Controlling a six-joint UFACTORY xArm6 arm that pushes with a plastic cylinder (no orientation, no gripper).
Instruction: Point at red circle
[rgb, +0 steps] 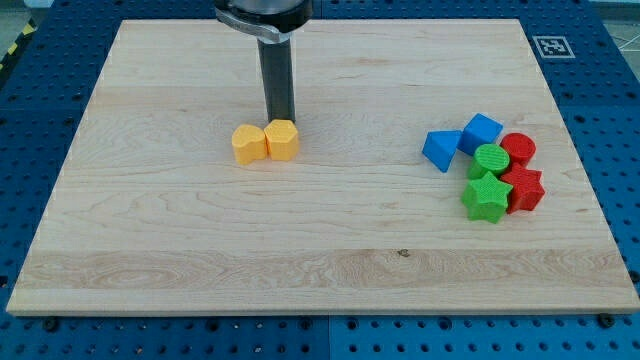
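still far: my tip behind yellow blocks; no pincer here, state unknowable. risk: scattering cluster around red circle.

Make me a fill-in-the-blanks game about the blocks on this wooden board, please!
1. My tip sits just above the two ____ blocks, the yellow heart and the other yellow block.
2. The red circle is in the pile on the view's ____ side.
3. The green star sits right beside the ____ star.
4. Two ____ blocks, a blue triangle and a blue cube, lie at the pile's top left.

Missing words: yellow, right, red, blue
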